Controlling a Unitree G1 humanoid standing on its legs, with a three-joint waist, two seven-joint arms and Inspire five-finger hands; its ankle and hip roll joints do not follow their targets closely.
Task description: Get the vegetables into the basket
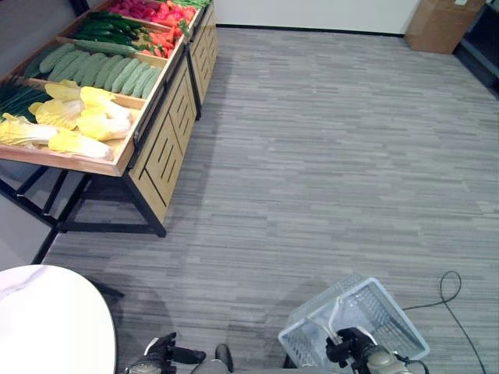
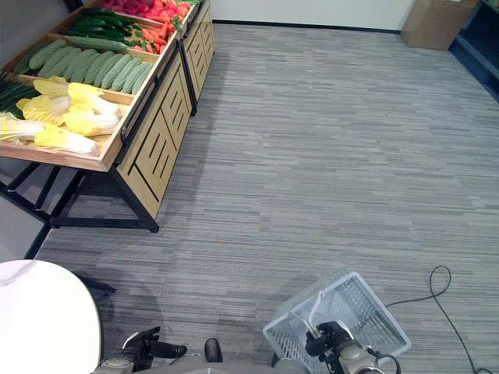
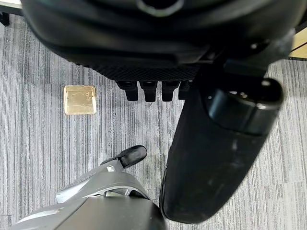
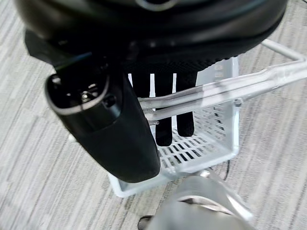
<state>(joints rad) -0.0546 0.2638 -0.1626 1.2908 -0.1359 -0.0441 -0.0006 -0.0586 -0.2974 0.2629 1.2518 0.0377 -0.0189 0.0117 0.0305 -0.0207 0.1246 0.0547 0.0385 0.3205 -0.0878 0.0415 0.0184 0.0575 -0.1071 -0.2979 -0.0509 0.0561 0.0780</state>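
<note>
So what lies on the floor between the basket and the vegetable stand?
Nothing: in the left eye view, only bare grey floor stretches from the basket to the vegetable stand.

A white round table (image 1: 47, 319) is being shown at lower left, a cardboard box (image 1: 440, 23) far right, a brass floor plate (image 3: 80, 99) in grey carpet (image 1: 327, 156).

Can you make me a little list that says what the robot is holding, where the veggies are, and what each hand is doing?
holding: white basket, carried low at the robot's right side
basket contents: nothing seen inside
right hand: fingers hooked under the basket's handles
left hand: low at the left side, fingers open, holding nothing
vegetables: on the wooden stand, far left across the floor
nearest vegetables: pale yellow cabbages, then light green cucumbers
also there: round white table, cardboard box
</note>
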